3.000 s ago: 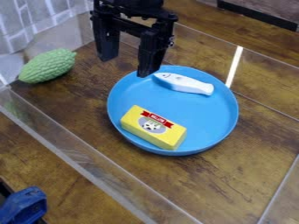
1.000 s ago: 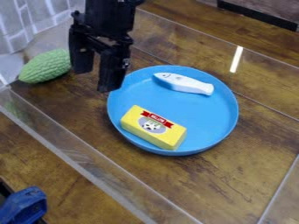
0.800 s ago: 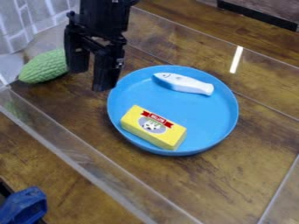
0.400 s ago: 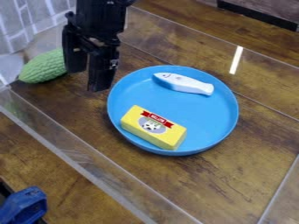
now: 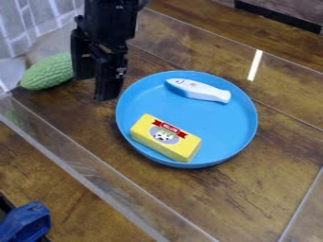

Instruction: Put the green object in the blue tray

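"Where's your green lump?"

"On the desk [image 5: 217,192], left of the blue tray [image 5: 225,126] in your view — partly behind your black hand [image 5: 96,93]."

"And your hand?"

"Spread open — nothing in it. Your tray holds the yellow box [image 5: 165,138]."

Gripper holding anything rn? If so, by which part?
Nothing held: the gripper is open, and the green lump lies on the table, off to one side of the jaws.

Table [image 5: 235,201]: brown wood – plank seams | upper left: clear plastic sheet [image 5: 48,19] – shiny
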